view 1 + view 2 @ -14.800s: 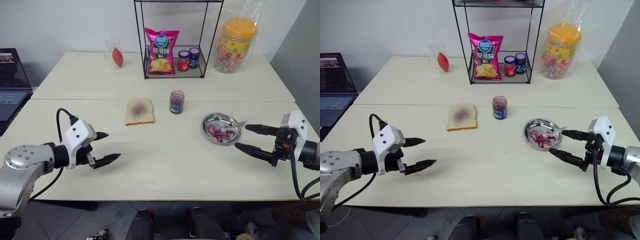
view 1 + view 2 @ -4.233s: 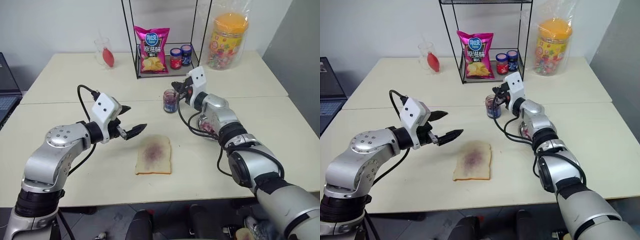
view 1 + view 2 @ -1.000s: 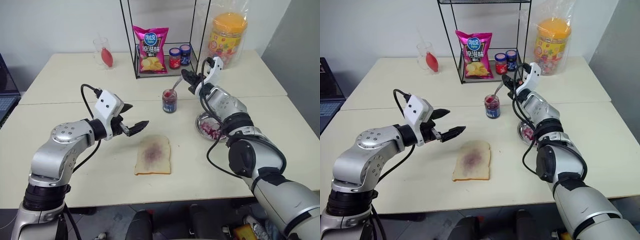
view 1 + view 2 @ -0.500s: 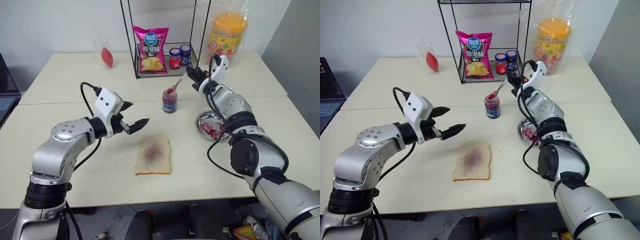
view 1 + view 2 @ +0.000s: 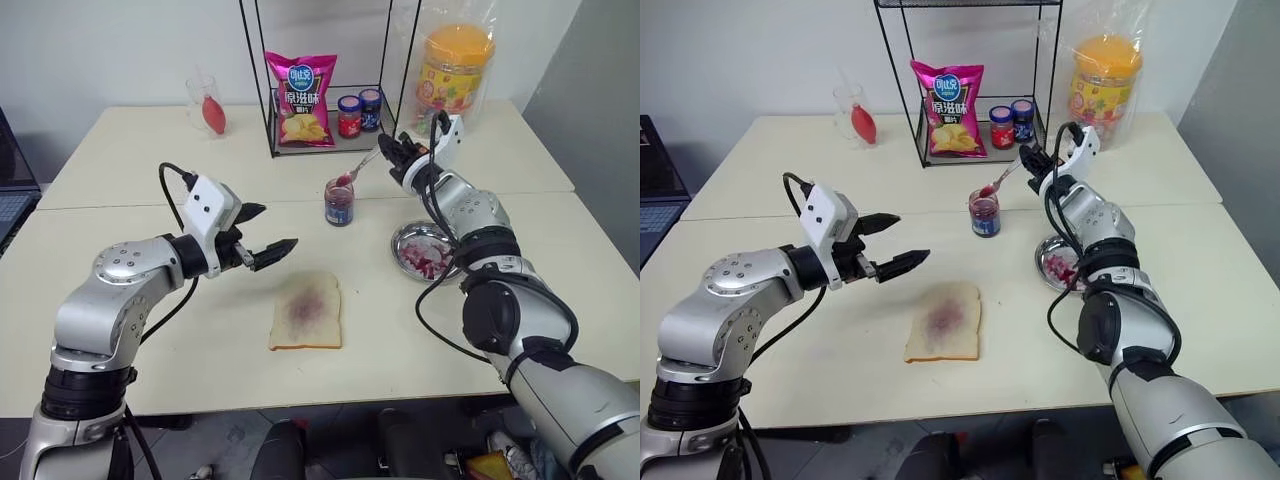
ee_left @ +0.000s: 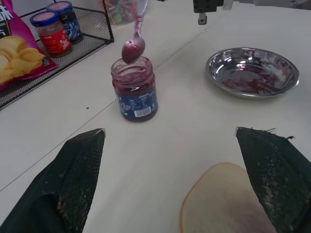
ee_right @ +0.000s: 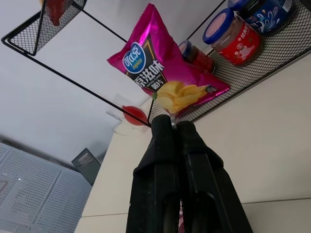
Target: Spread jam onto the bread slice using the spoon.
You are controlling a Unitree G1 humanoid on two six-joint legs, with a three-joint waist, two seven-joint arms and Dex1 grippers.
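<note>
I have the spoon (image 5: 358, 170) clamped by its handle in the right gripper (image 5: 392, 152), fingers pressed together on it, and its bowl hangs just above the mouth of the open jam jar (image 5: 339, 201) with a dark purple-red load on it. So I judge the scooping done and the carry to the bread not yet begun. The bread slice (image 5: 306, 310) lies flat toward the near edge of the bench (image 5: 200, 360), well apart from the jar and nearer to me; it has a faint purple stain in its middle but no real coat of jam, so the spreading itself is what is left. My left gripper (image 5: 266, 232) hovers above the bench just to the left of the slice, fingers spread wide apart, holding nothing.

The jam jar stands near the middle of the bench, lid off, with jam inside and smeared on the glass. To its right, toward the right edge, sits a shallow metal dish (image 5: 426, 251) with purple-red smears in it. On the wire rack (image 5: 320, 145) at the far side are a pink crisp bag (image 5: 302, 100), a red-labelled jar (image 5: 349, 116) and a blue-labelled jar (image 5: 372, 108), both shut. A big yellow-lidded sweet tub (image 5: 454, 75) stands at the far right, and a clear glass (image 5: 205, 104) with something red in it at the far left
</note>
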